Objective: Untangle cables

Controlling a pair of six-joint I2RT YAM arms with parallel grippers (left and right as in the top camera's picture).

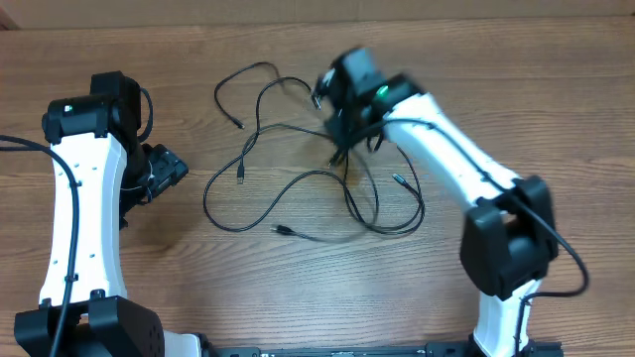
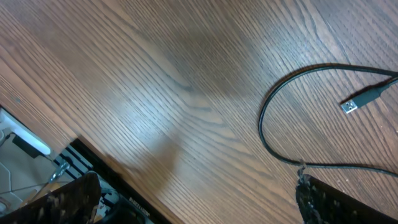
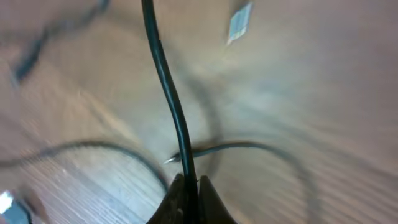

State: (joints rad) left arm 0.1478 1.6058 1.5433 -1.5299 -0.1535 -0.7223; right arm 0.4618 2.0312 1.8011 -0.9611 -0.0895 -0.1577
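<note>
Right gripper (image 1: 342,117) sits over the top-right part of the cables (image 1: 298,183). It's motion-blurred in overhead, so I can't read its jaws from there. Left gripper (image 1: 164,171) is well left of the pile, touching nothing. The cables are thin black cords sprawled in loose overlapping loops mid-table (image 1: 556,89), with small plug ends poking out at the left and bottom. There's bare wood all round the pile, widest on the right. Left wrist: left gripper (image 2: 196,190) has its fingers wide apart and empty. The right-hand fingertip (image 2: 311,193) is at a cable loop (image 2: 264,127); touching or just beside, I can't tell. A silver-tipped plug (image 2: 351,106) lies on the wood near the loop. The table edge (image 2: 93,158) cuts across the lower left, with open wood between it and the loop. Right wrist: right gripper (image 3: 188,186) is pinched together on one cord (image 3: 168,87), which runs straight up from the fingers. A second strand (image 3: 249,146) crosses behind it, and a pale plug end (image 3: 239,22) is blurred at the top.
</note>
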